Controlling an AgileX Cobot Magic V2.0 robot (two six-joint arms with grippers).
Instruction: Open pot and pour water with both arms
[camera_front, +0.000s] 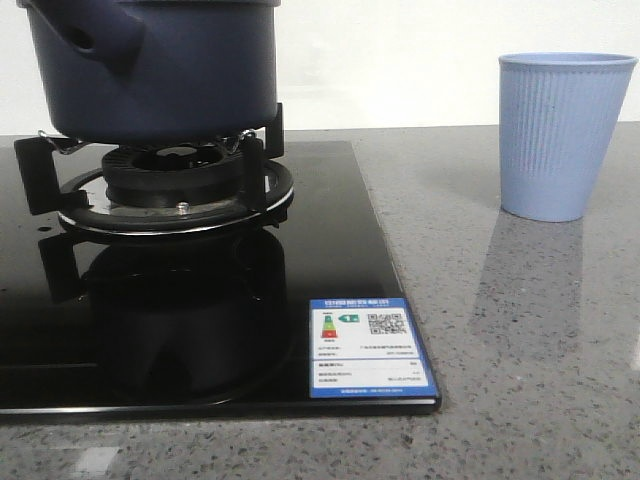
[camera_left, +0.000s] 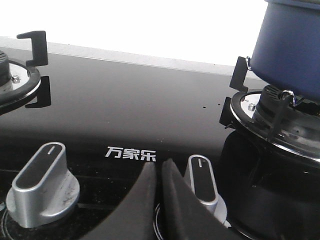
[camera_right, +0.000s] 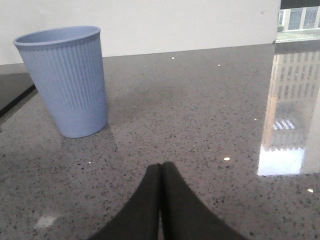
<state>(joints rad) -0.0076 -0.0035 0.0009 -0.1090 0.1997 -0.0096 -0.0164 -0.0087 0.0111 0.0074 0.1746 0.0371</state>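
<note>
The dark navy pot (camera_front: 170, 70) stands on the burner's black supports at the top left of the front view, its stubby hollow handle (camera_front: 95, 38) pointing left; its top is cut off by the frame. In the left wrist view the pot (camera_left: 292, 50) sits on the burner. My left gripper (camera_left: 159, 167) is shut and empty, low over the black glass beside a silver knob (camera_left: 202, 182). My right gripper (camera_right: 161, 169) is shut and empty over the grey counter, apart from the light blue ribbed cup (camera_right: 67, 80). Neither gripper shows in the front view.
The black glass hob (camera_front: 200, 330) carries a burner ring (camera_front: 175, 185), a blue energy label (camera_front: 370, 347) and a second knob (camera_left: 42, 182). Another burner (camera_left: 15, 80) lies further off. The cup (camera_front: 560, 135) stands on the speckled counter (camera_front: 540, 330) right of the hob.
</note>
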